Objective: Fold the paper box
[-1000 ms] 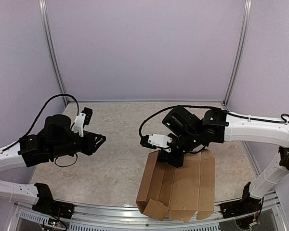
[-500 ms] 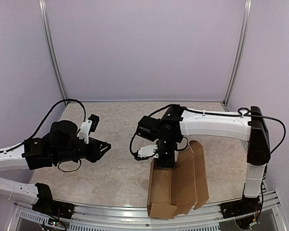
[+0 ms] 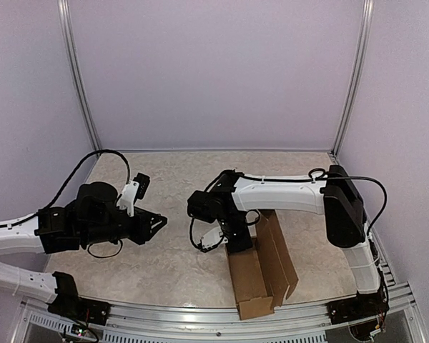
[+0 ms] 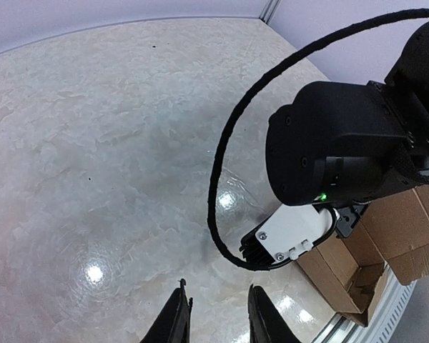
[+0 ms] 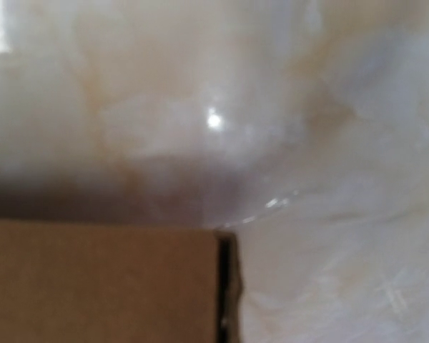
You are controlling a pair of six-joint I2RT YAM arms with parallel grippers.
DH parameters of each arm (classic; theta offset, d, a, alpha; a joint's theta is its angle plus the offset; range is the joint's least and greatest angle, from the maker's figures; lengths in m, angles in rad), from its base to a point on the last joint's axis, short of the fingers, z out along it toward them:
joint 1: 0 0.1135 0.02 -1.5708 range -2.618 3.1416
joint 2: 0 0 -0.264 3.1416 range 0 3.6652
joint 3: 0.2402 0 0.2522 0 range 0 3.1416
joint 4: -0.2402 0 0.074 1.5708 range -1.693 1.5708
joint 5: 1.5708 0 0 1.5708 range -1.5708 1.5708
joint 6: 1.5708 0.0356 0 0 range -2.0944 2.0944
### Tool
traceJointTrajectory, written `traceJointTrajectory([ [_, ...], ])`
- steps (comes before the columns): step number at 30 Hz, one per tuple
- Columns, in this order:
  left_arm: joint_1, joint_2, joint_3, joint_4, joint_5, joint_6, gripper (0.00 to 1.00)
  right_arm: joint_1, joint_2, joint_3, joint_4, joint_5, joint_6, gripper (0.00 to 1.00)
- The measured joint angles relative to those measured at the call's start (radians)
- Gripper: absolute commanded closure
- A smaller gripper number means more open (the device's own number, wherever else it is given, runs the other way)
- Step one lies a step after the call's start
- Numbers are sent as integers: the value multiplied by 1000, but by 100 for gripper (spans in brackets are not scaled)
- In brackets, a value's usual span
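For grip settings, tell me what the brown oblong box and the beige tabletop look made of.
The brown oblong box: likely cardboard, matte; plain panels creased into flaps, raw cut edges. The beige tabletop: hard, glossy; marbled veining and lamp glints; stone or laminate, cannot tell.

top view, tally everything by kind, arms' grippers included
paper box, brown cardboard: 1
grippers, black: 2 (left gripper, right gripper)
total: 3
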Motion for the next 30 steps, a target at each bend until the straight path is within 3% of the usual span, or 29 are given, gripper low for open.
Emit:
traceJointTrajectory([
  [2, 0, -2, -3, 0, -1, 0, 73, 0, 7, 8, 0, 14, -15, 75],
  [8, 0, -2, -6, 0, -5, 0, 73, 1, 7, 25, 2, 32, -44, 55],
  [19, 0, 21, -5, 0, -12, 6, 60, 1, -56, -1, 68, 2, -47, 45],
  [30, 0, 76, 24, 0, -13, 66, 38, 0, -486, -221, 280, -58, 101, 34],
])
